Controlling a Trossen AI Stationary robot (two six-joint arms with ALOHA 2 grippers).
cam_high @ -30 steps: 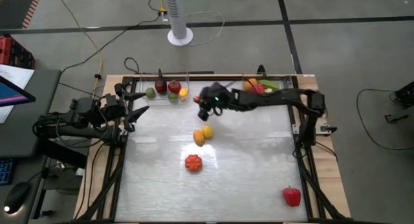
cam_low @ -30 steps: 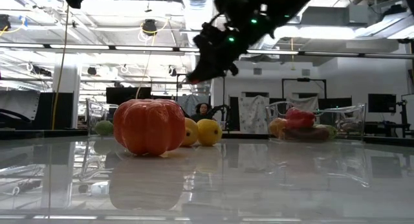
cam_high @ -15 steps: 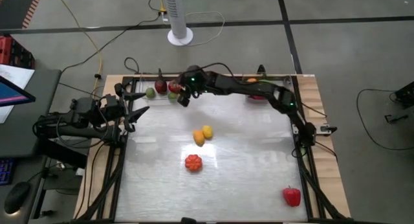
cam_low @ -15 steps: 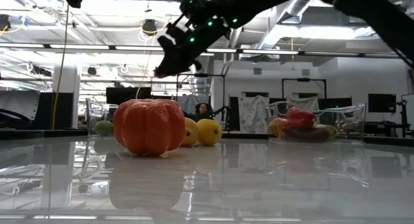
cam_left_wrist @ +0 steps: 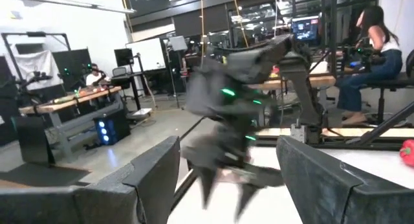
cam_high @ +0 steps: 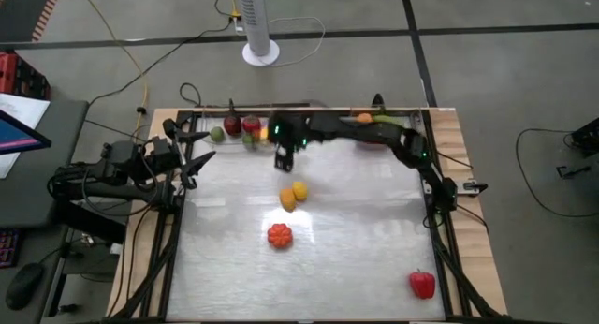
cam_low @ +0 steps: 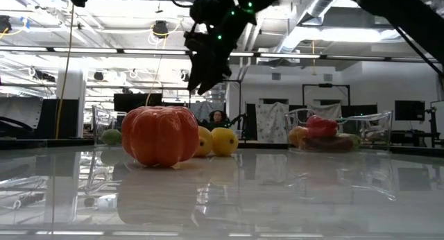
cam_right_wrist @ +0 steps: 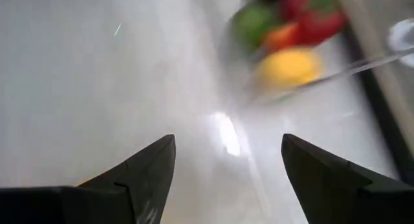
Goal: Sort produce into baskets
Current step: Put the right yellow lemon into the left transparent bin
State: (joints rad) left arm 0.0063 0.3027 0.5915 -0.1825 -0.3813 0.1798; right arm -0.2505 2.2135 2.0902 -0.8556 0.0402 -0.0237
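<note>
Four toys are lying out on the table [cam_high: 356,230], waiting to be sorted: two lemons [cam_high: 293,195] touching each other, an orange tomato [cam_high: 279,235] near them, and a red pepper [cam_high: 422,284] far off by the table's near corner. Some fruit is sitting in the left basket [cam_high: 245,129] and some in the right basket [cam_high: 382,125] at the back, so the job looks partly done. The right gripper [cam_high: 283,160] is hanging in the air just in front of the left basket, fingers spread wide and holding nothing. The left gripper [cam_high: 198,146] is waiting at the table's left edge, fingers spread apart too.
</note>
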